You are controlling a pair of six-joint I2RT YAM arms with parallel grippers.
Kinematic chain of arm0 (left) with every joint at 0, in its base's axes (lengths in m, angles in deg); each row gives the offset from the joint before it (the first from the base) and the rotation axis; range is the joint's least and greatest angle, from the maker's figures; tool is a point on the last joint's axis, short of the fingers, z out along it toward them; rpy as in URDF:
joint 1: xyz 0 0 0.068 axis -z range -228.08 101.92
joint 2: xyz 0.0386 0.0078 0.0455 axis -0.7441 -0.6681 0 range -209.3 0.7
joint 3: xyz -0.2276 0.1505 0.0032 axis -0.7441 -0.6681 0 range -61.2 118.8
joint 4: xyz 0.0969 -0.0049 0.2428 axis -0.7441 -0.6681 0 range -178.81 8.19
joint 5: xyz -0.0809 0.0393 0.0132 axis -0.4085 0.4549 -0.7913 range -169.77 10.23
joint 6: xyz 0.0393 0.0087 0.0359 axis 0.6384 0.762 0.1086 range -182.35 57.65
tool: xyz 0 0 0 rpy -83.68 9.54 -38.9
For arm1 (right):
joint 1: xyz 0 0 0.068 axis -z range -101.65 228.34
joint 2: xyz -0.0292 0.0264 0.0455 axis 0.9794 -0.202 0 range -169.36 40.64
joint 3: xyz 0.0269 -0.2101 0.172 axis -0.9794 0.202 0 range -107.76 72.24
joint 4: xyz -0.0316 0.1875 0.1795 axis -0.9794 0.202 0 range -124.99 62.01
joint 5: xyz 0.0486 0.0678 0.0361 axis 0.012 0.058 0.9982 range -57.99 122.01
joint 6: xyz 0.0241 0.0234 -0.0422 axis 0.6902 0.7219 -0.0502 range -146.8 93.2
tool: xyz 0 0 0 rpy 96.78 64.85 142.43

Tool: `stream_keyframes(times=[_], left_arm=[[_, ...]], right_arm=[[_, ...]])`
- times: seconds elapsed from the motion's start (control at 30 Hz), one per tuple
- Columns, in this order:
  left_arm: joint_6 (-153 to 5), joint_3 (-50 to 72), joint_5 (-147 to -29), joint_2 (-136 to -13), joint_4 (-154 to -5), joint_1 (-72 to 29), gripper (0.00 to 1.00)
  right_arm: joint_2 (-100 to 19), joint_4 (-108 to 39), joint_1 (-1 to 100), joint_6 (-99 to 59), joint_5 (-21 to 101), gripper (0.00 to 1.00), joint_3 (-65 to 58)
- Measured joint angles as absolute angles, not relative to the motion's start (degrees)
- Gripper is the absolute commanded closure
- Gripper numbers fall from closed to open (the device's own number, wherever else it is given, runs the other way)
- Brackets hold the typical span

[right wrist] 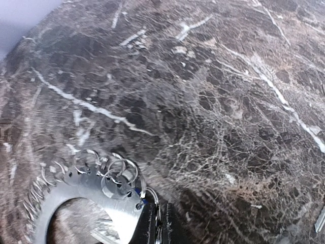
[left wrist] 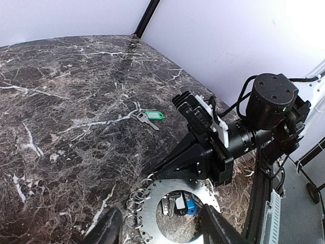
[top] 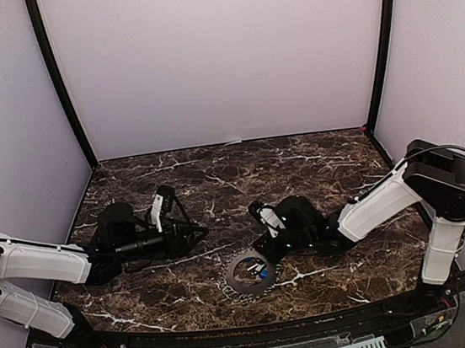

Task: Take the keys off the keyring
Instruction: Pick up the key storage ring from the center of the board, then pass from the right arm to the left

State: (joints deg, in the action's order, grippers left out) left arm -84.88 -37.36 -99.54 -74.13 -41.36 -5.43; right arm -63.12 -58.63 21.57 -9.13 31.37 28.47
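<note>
1. Left arm [top: 40, 264]: reaches in from the left edge and lies low over the tabletop [top: 298, 157]. The left end effector [left wrist: 161, 223] has its fingers [left wrist: 109, 229] spread apart, holds nothing, and stands well to the left of the toothed ring in the overhead view.

2. Green key [left wrist: 151, 116]: lies flat on the bare marble, detached, its metal blade pointing away from its plastic head. It is well apart from the keyring and touches nothing else.

3. Keyring [left wrist: 147, 213]: lies flat on the tabletop near the front edge, between the two arms. Several small wire rings [right wrist: 114, 173] are threaded through holes along its toothed rim. Inside the centre hole lie a blue key [left wrist: 191, 206] and some plain metal keys [left wrist: 167, 203]. Whether these remain fastened to the ring cannot be told.

4. Right end effector [right wrist: 156, 223]: down at the rim of the keyring on its right side, the fingers drawn together and clamped on one of the wire rings at the edge of the plate. A speck of blue shows at the grip point.

5. Right arm [top: 380, 202]: extends from the right edge, angled down toward the ring.
</note>
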Motion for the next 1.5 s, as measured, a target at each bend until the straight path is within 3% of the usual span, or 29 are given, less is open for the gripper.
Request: stream_keyframes(times=[0.23,0.33,0.37,0.67,0.77,0.93,1.0,1.07,1.2,1.27,1.37,1.5], left_arm=[[-85.8,-38.1,-105.2,-75.5,-37.9,-5.4,0.38],[-86.6,-37.5,-108.0,-79.0,-36.6,-5.4,0.17],[-87.1,-37.1,-108.9,-80.4,-36.1,-5.4,0.14],[-90.1,-35.7,-115.3,-90.2,-28.5,-5.4,0.11],[-92.0,-34.4,-121.5,-93.3,-23.5,-5.4,0.2],[-96.7,-33.0,-131.1,-98.9,-14.5,-5.3,0.83],[-99.1,-32.9,-133.6,-100.9,-10.7,-5.3,1.0],[-100.9,-33.0,-134.2,-101.9,-8.6,-5.6,1.0],[-102.0,-33.0,-135.4,-101.4,-7.0,-5.7,1.0],[-101.3,-33.0,-136.8,-99.3,-10.1,-5.6,1.0],[-98.2,-31.9,-138.0,-93.7,-19.3,-5.4,1.0],[-90.9,-24.3,-138.3,-86.5,-40.5,-5.4,1.0]], right_arm=[[-55.3,-66.4,21.5,-8.8,38.1,1.0,33.7],[-53.4,-70.3,21.4,-8.8,41.0,1.0,34.9],[-53.0,-71.6,21.4,-8.7,41.8,1.0,35.2],[-50.9,-79.1,21.3,-8.7,47.0,1.0,38.0],[-50.5,-81.0,21.3,-8.6,47.6,1.0,38.0],[-50.5,-82.8,21.3,-8.7,47.7,1.0,38.0],[-50.5,-83.3,21.3,-8.6,48.2,1.0,38.0],[-50.1,-84.2,21.2,-8.5,48.6,0.97,38.1],[-48.1,-85.1,20.7,-8.5,48.1,0.5,38.8],[-46.7,-85.4,20.7,-8.7,47.3,0.36,39.4],[-43.1,-85.9,21.0,-9.7,45.8,0.27,41.0],[-37.4,-86.5,21.4,-10.7,44.0,0.26,44.0]])
